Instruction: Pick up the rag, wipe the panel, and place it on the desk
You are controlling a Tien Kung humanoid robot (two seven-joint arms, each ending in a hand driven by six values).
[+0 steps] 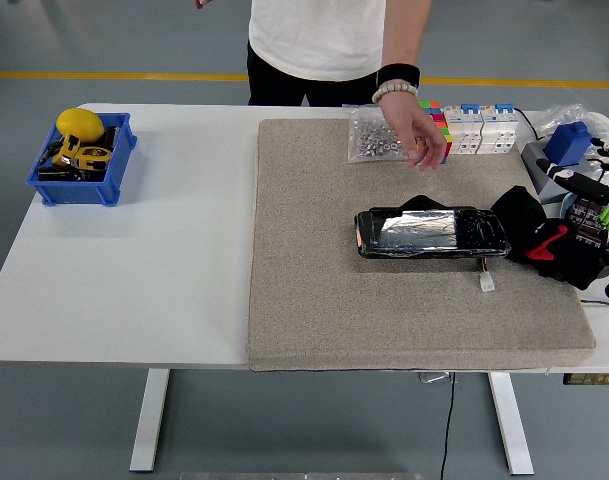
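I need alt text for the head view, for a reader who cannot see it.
A black panel lies on a grey mat on a white table, with a black rag at its right end beside the robot's right hand. A person's hand hovers above the mat's far edge; a blue bin stands far left.

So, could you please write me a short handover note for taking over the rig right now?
Left hand: not in view.
Right hand: at the mat's right edge, beside the panel's right end; it has let go of the rag.
Panel: black, lying flat on the grey mat.
Rag: a black cloth bunched at the panel's right end, by the right hand.
Person's hand: lifted off the panel, hovering near the bag of nuts.
Done: the rag is set down at the panel's right end.
Left: only to draw the right hand back.
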